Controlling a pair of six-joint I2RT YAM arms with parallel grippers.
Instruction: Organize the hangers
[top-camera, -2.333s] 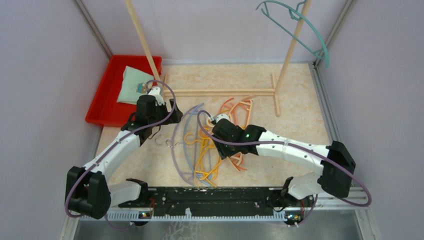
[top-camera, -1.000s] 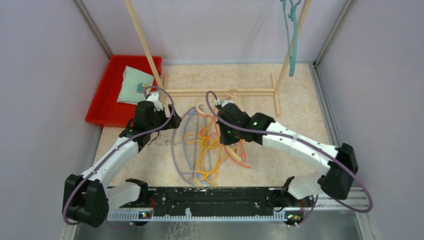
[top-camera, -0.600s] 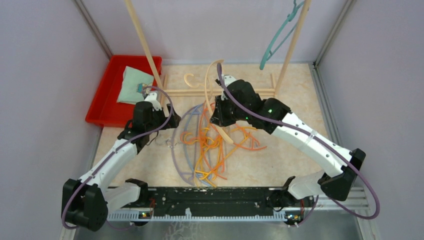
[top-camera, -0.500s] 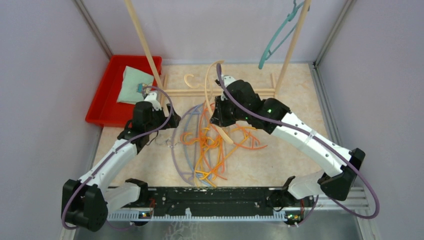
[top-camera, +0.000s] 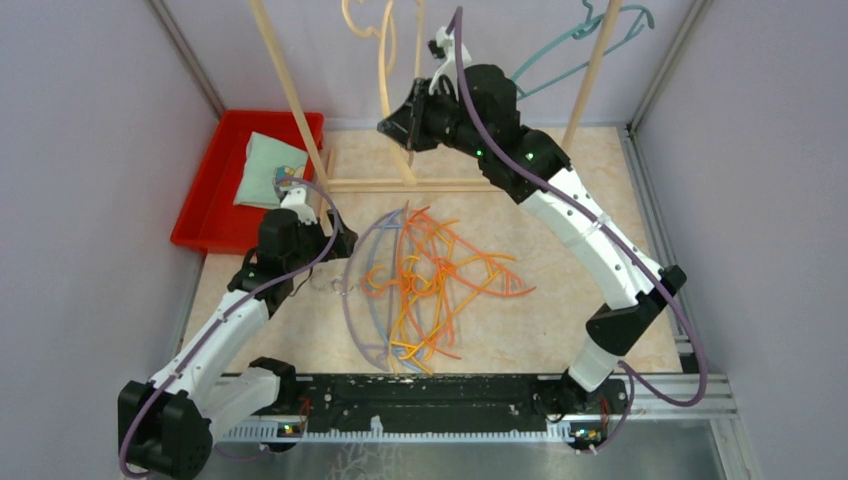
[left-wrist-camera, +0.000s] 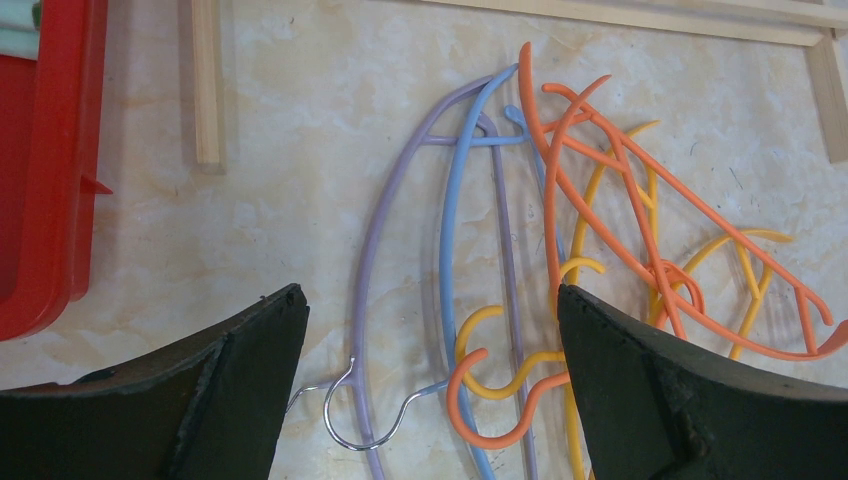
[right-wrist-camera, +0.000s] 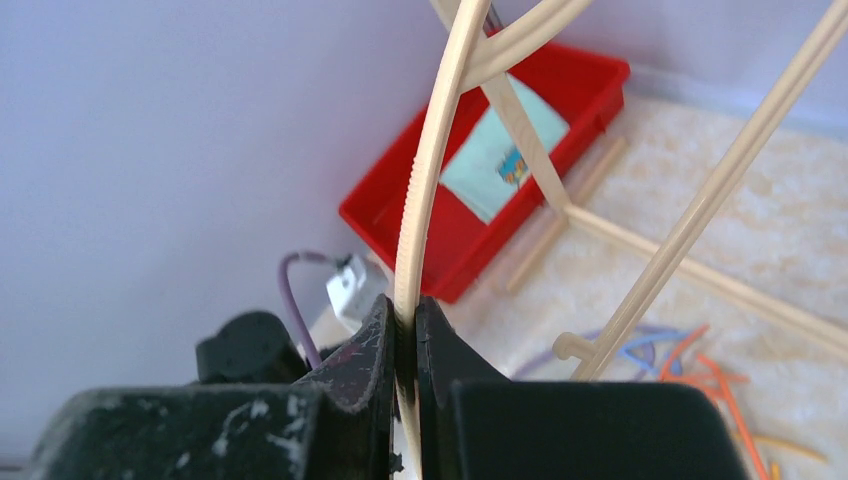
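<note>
- The right gripper (right-wrist-camera: 405, 335) is clamped on the peach hanger (right-wrist-camera: 428, 180), raised at the wooden rack (top-camera: 290, 90).
- The left gripper (left-wrist-camera: 430, 300) hovers with jaws spread over the left edge of the pile (top-camera: 430, 285).
- We judge the task early: the teal hanger (top-camera: 590, 40) is up, while orange, yellow, blue and lavender ones lie tangled on the surface (top-camera: 570, 330).
- Interlocked hooks will likely hinder single picks.
- A red tray (top-camera: 215, 190) sits aside.

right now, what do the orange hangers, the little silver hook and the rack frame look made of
Orange hangers: smooth, evenly coloured, slightly glossy bars, likely moulded plastic. Silver hook: thin, shiny grey wire, probably metal. Rack frame: pale, matt, square-edged strips, looks like bare wood.
</note>
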